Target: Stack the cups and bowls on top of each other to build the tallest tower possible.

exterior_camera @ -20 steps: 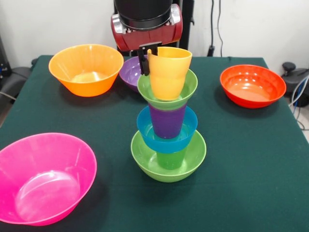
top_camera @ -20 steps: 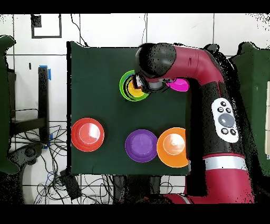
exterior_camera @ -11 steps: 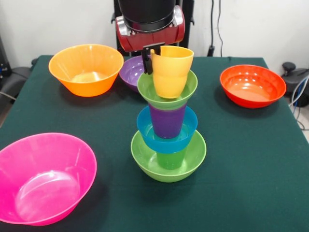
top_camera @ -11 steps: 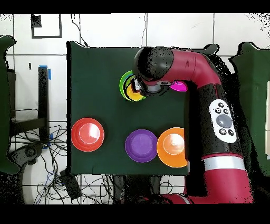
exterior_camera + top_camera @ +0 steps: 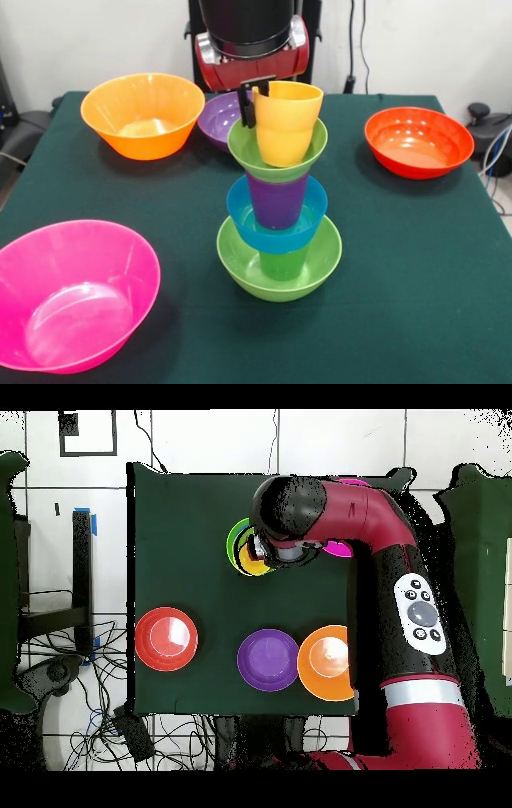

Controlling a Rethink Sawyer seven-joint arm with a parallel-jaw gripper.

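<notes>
The tower stands mid-table: a lime-green bowl (image 5: 240, 264) holds a green cup (image 5: 282, 264), then a blue bowl (image 5: 244, 220), a purple cup (image 5: 277, 200) and a small green bowl (image 5: 244, 152). A yellow-orange cup (image 5: 284, 128) sits slightly tilted with its base down inside that top bowl. My gripper (image 5: 256, 102) is shut on the cup's rim, one black finger showing on the outer left wall. From overhead the arm hides most of the tower; only part of the yellow cup (image 5: 252, 556) and a green rim (image 5: 236, 544) show.
At the back of the table stand a large orange bowl (image 5: 142, 114), a purple bowl (image 5: 220, 118) partly behind the tower, and a red-orange bowl (image 5: 418, 141). A large pink bowl (image 5: 72, 292) sits at the front left corner.
The gripper and the yellow-orange cup have drifted a little to the right in the front view and sunk slightly into the top green bowl. The tower and other bowls are unmoved.
</notes>
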